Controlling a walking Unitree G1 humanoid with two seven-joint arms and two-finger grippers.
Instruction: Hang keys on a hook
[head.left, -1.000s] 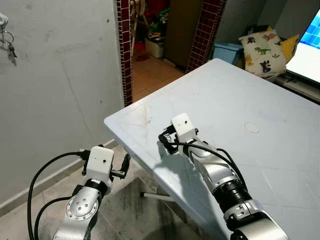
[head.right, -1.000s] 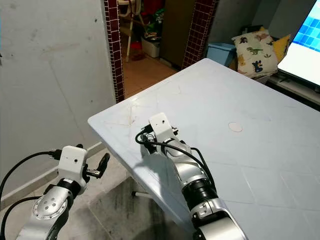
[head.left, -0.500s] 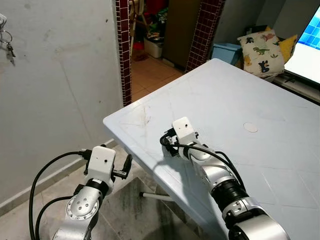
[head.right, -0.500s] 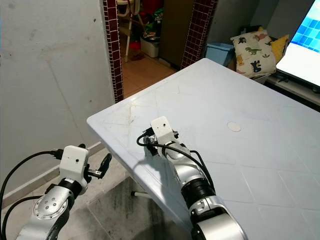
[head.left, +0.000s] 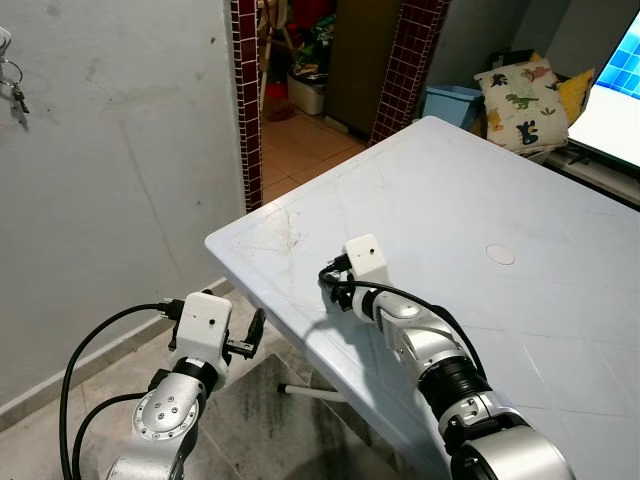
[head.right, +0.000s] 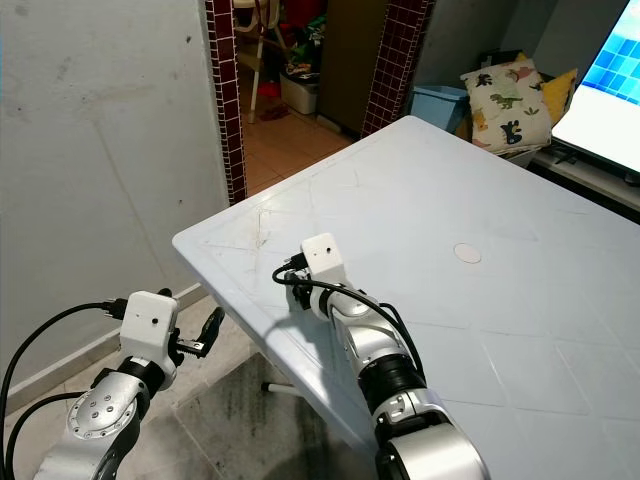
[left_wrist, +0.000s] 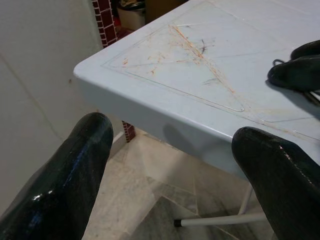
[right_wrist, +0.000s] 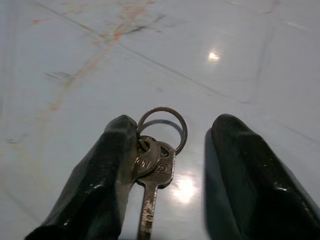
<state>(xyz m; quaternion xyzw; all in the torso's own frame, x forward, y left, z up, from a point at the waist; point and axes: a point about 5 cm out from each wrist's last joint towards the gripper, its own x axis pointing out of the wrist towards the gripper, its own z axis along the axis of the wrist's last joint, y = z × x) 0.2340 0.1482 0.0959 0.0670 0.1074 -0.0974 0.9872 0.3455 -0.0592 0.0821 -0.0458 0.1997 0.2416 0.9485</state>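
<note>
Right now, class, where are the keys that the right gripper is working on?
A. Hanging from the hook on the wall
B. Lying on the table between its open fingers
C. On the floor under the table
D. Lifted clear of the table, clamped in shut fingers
B: in the right wrist view the keys lie flat on the pale table, with the right gripper spread open around them, one finger touching them.

Head views bright, even daylight, sharp w/ no motion blur. White table (head.left: 480, 200) is evenly lit; soft shadow under its near edge on the floor (head.right: 260, 400) at 6 o'clock. Screen (head.left: 618, 90) at 3 o'clock glows, slightly blown out. Right wrist view: keys (right_wrist: 156, 162) in focus, glare spots on tabletop at 1 and 6 o'clock, near fingers (right_wrist: 102, 185) soft. Left wrist view: fingers (left_wrist: 70, 175) blurred, glossy highlights.
</note>
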